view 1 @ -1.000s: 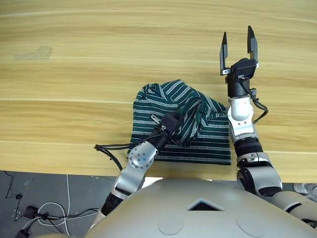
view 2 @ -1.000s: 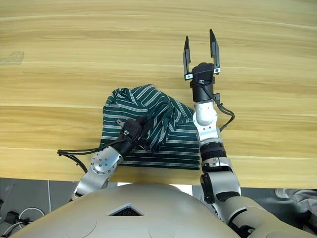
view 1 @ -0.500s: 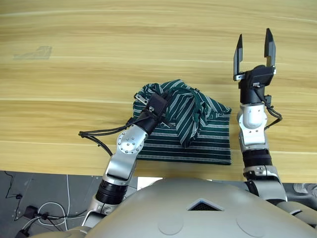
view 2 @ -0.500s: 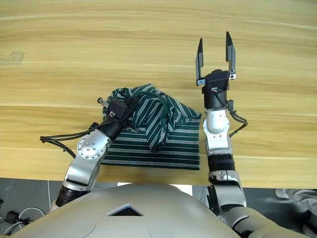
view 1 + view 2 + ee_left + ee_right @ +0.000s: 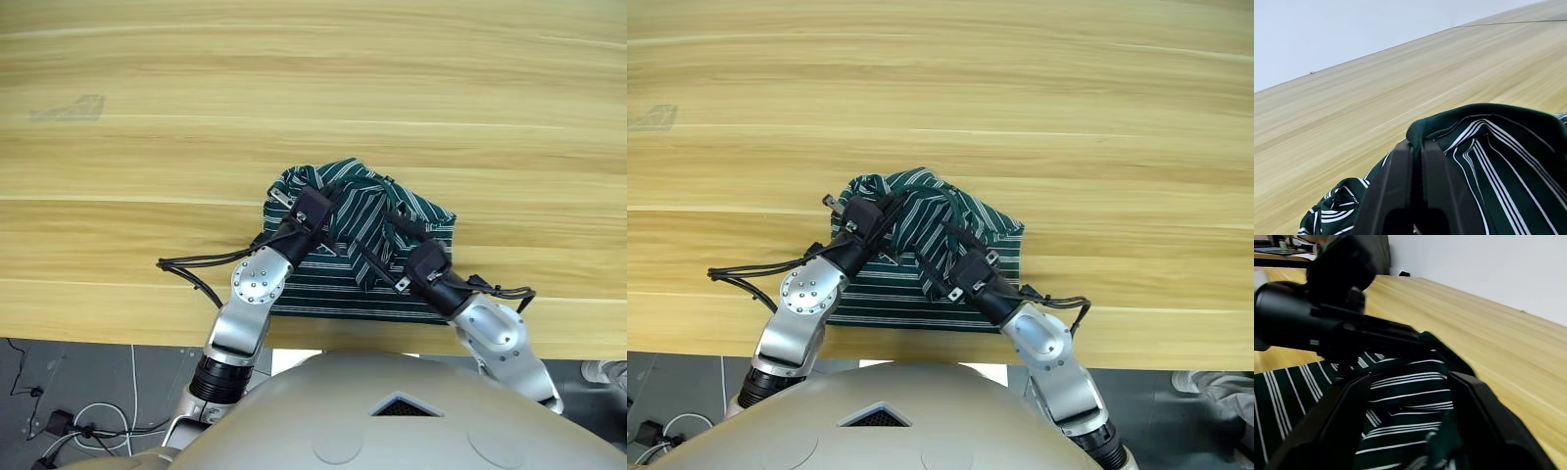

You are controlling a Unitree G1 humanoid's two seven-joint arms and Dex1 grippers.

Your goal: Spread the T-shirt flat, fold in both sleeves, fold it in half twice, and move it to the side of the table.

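The dark green T-shirt (image 5: 338, 284) with white stripes lies bunched on the wooden table (image 5: 294, 78), close to its front edge. My left gripper (image 5: 333, 196) sits over the shirt's back left part, shut on a raised fold of shirt (image 5: 1488, 147); in the left wrist view the left gripper (image 5: 1416, 143) pinches the cloth between its black fingers. My right gripper (image 5: 372, 230) is low over the shirt's right half and open. In the right wrist view its two fingers (image 5: 1352, 406) stand wide apart with the striped shirt (image 5: 1405, 396) between them, facing the left gripper (image 5: 1327, 323).
A black cable (image 5: 191, 266) loops from my left arm over the table's front edge. The table stretches bare and wide behind and to both sides of the shirt. Floor with loose cables (image 5: 88, 416) lies below the front left edge.
My right arm has swung down from high over the table at the right to the shirt, still open. The left gripper carried its fold leftward and back, then held still.
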